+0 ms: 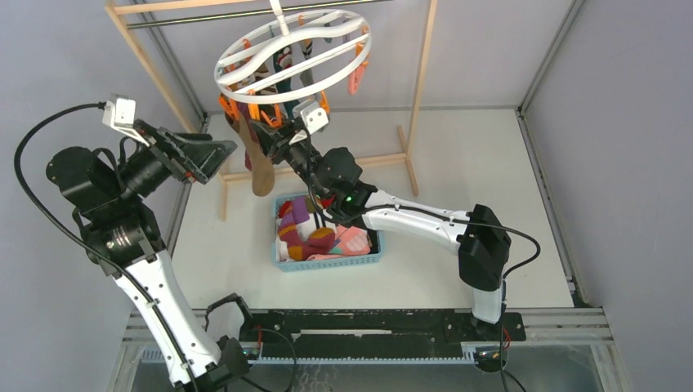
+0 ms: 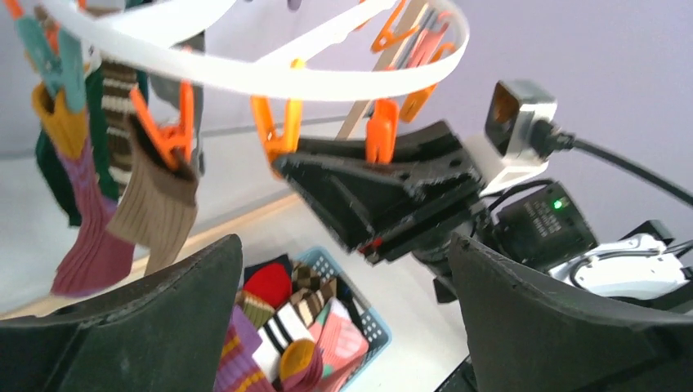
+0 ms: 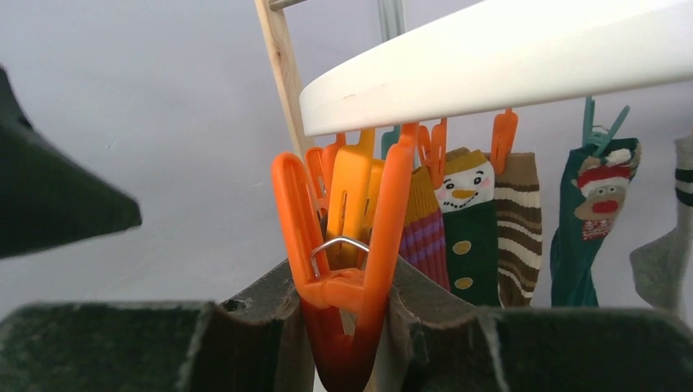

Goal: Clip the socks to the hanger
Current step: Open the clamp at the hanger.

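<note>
Right end effector (image 3: 347, 322) is clamped on an orange clip (image 3: 335, 290) that hangs from the rim of the white ring hanger (image 3: 531, 57). Its fingers press the clip from both sides, but whether the clip mouth is spread cannot be told. Left end effector (image 2: 343, 253) hovers beside the ring with its fingers wide apart and holds nothing. Several socks (image 3: 516, 220) already hang from neighbouring clips, among them a snowman sock (image 3: 466, 220), a reindeer sock (image 3: 590, 204) and a brown ribbed sock (image 2: 155, 208). More socks lie in the blue basket (image 1: 331, 263) on the surface (image 1: 474, 163) below the hanger. Step in hand, by judgement: preparing a free clip to receive a sock. The next move probably calls for the free arm to lift one sock from the basket, bring its cuff into the clip mouth, and only then release the squeeze. No brand, label or legible writing is visible; the sock motifs carry no text.
</note>
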`<state>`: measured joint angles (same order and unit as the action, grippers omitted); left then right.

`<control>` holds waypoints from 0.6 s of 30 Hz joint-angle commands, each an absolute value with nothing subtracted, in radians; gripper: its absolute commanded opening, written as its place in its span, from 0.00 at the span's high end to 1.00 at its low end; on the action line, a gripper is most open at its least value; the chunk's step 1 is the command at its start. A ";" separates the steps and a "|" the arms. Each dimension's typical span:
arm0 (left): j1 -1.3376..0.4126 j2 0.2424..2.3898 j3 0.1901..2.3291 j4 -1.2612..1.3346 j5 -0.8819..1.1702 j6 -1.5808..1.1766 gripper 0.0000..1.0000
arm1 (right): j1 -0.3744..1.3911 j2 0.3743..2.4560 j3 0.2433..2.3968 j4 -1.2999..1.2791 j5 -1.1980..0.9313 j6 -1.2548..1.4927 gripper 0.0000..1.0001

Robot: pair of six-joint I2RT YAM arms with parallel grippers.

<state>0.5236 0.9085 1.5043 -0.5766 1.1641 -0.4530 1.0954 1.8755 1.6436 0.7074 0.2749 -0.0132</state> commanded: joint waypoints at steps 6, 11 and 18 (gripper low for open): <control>0.373 1.029 1.531 -0.281 1.055 -0.630 0.07 | 1.115 1.831 1.655 0.743 0.255 0.018 0.88; 0.329 1.089 1.549 -0.343 1.004 -0.548 0.16 | 1.112 1.829 1.656 0.728 0.244 0.031 0.89; 0.246 1.141 1.593 -0.400 0.968 -0.482 0.26 | 1.105 1.822 1.657 0.701 0.224 0.048 0.90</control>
<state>0.2825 1.1458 1.5150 -0.3946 0.9974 -0.5369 1.1000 1.8755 1.6436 0.6983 0.2562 0.0200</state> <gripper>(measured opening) 0.762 0.323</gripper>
